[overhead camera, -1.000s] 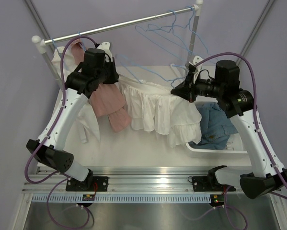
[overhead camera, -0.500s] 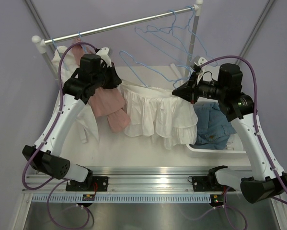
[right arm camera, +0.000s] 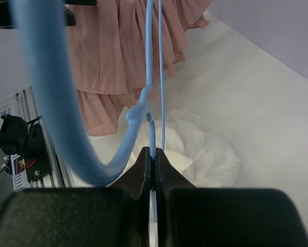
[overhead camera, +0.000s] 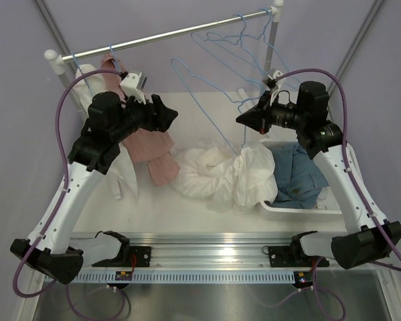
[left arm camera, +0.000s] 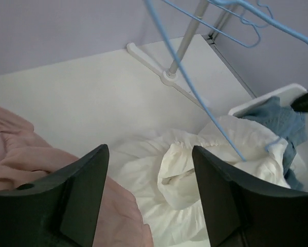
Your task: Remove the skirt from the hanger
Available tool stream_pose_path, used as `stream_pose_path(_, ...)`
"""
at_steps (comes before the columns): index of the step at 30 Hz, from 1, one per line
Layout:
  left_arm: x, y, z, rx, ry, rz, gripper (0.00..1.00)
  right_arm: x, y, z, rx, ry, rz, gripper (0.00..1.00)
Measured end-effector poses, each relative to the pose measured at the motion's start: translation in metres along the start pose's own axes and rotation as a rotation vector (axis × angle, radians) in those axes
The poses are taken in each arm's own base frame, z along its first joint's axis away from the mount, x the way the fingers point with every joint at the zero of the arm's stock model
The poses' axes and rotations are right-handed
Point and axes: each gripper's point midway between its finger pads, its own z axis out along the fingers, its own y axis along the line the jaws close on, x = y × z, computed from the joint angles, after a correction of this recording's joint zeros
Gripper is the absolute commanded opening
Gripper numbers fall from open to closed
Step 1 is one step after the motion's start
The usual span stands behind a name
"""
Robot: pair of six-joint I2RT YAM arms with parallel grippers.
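Left claw (left arm camera: 148, 154) hangs spread, the heaped skirt (left arm camera: 169, 175) lying below.

Lilac walls (overhead camera: 13, 87), white table (overhead camera: 160, 208), metal rail (overhead camera: 167, 35)

Overhead rear view plus close wrist views, skirt (overhead camera: 220, 174) in all

left gripper (left arm camera: 149, 154) now spread wide, white skirt (overhead camera: 217, 175) still on the lower end of the blue hanger (right arm camera: 46, 87), the rest fallen in a heap on the table (overhead camera: 160, 208), left arm pulled back
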Motion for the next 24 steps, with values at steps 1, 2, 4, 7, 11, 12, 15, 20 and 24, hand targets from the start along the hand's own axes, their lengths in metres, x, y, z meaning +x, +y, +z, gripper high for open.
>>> stream_pose_path(1, -0.001, -0.009, -0.001, 0.03, -0.009, 0.033, 0.73, 0.0, -0.003, 0.003, 0.0, 0.002, 0.005, 0.0)
stream_pose_path(2, 0.0, -0.018, -0.002, 0.062, -0.013, 0.064, 0.73, 0.002, -0.006, 0.006, 0.0, 0.005, 0.01, 0.0)
stream_pose_path(4, 0.002, -0.036, -0.003, 0.123, -0.016, 0.126, 0.74, 0.005, -0.009, 0.009, 0.0, 0.012, 0.017, 0.0)
stream_pose_path(7, 0.006, -0.057, -0.003, 0.193, -0.019, 0.238, 0.74, 0.009, -0.014, 0.014, -0.004, 0.025, 0.011, 0.0)
stream_pose_path(11, 0.011, -0.075, -0.003, 0.242, -0.031, 0.412, 0.78, 0.006, -0.011, 0.019, -0.025, 0.039, -0.048, 0.0)
stream_pose_path(12, 0.012, -0.079, -0.002, 0.249, -0.037, 0.474, 0.79, 0.006, -0.009, 0.021, -0.032, 0.042, -0.066, 0.0)
stream_pose_path(15, 0.015, -0.093, -0.003, 0.263, -0.06, 0.671, 0.85, 0.009, -0.001, 0.024, -0.048, 0.062, -0.122, 0.0)
stream_pose_path(20, 0.007, -0.101, 0.0, 0.219, -0.112, 0.918, 0.84, 0.024, 0.005, 0.028, -0.057, 0.125, -0.192, 0.0)
stream_pose_path(24, -0.009, -0.092, 0.01, 0.124, -0.154, 1.033, 0.86, 0.033, 0.008, 0.028, -0.064, 0.164, -0.243, 0.0)
